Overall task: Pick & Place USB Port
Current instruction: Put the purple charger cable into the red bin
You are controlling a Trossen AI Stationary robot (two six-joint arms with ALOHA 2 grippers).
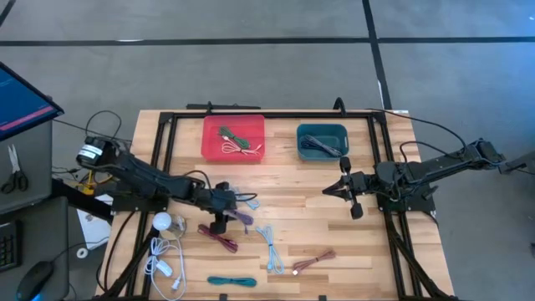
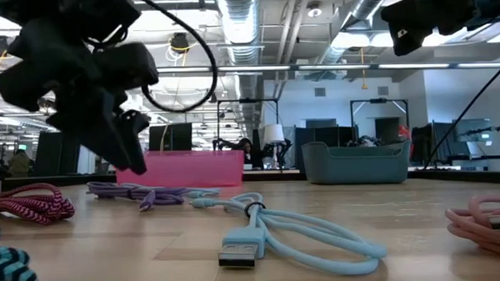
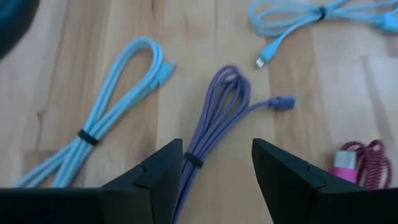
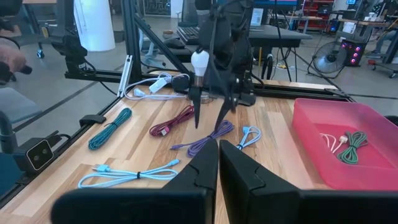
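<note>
Wooden table (image 1: pixel 334 242) strewn with coiled USB cables. Left gripper (image 3: pixel 216 177), fingers apart, hovers above a purple cable (image 3: pixel 214 115) lying flat. It looks light, limp and slippery; the tied middle seems the best hold. Right gripper (image 4: pixel 217 163) waits, fingers together.

The wooden table (image 1: pixel 368 251) carried a red bin (image 1: pixel 233 138) and a teal bin (image 1: pixel 322 140) along the edge beyond both grippers. A purple cable (image 3: pixel 214 115) lay flat on the boards directly under the left gripper (image 1: pixel 224 201). Just beside it lay a maroon cable (image 1: pixel 218 237) and a light blue cable (image 1: pixel 272 247). Farther from that gripper were a pink cable (image 1: pixel 313 261), a teal braided cable (image 1: pixel 231 282) and a white cable (image 1: pixel 161 259).
</note>
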